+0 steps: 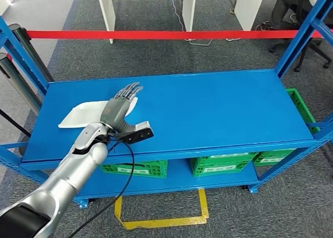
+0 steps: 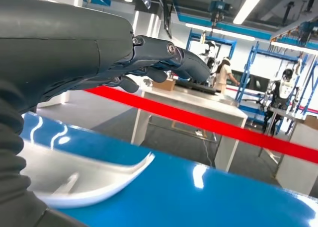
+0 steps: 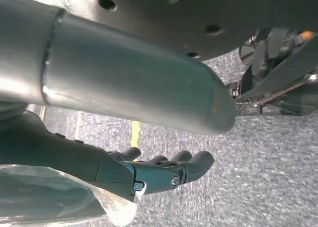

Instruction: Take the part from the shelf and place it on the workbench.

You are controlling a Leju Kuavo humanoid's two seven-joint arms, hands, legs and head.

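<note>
My left hand [image 1: 117,109] reaches out over the blue shelf [image 1: 204,108], at about nine o'clock on its top deck; its fingers [image 1: 128,92] lie straight and a little spread, pointing toward one o'clock, and they grip nothing; the palm faces down over the white part [image 1: 80,114], a thin curved shell lying flat on the deck; from the head view the hand covers the part's right end, and I cannot tell from there whether it touches; the left wrist view shows my fingers [image 2: 176,58] held in the air above the part [image 2: 94,175], with open space between them and the pointed tip of the part. A black cable [image 1: 125,180] loops down from my left wrist toward six o'clock.

My right hand [image 3: 157,172] hangs low beside my body, over grey carpet; its fingers are loosely extended, slightly curled, with nothing in them.

Beyond the shelf, toward twelve o'clock, a red tape [image 1: 157,35] stretches across the scene, with white table legs [image 1: 106,9] behind it; green crates [image 1: 223,164] sit on the lower deck of the shelf; a yellow line [image 1: 161,222] marks a square on the floor at six o'clock; in the left wrist view a person [image 2: 224,73] stands far off among other blue racks.
</note>
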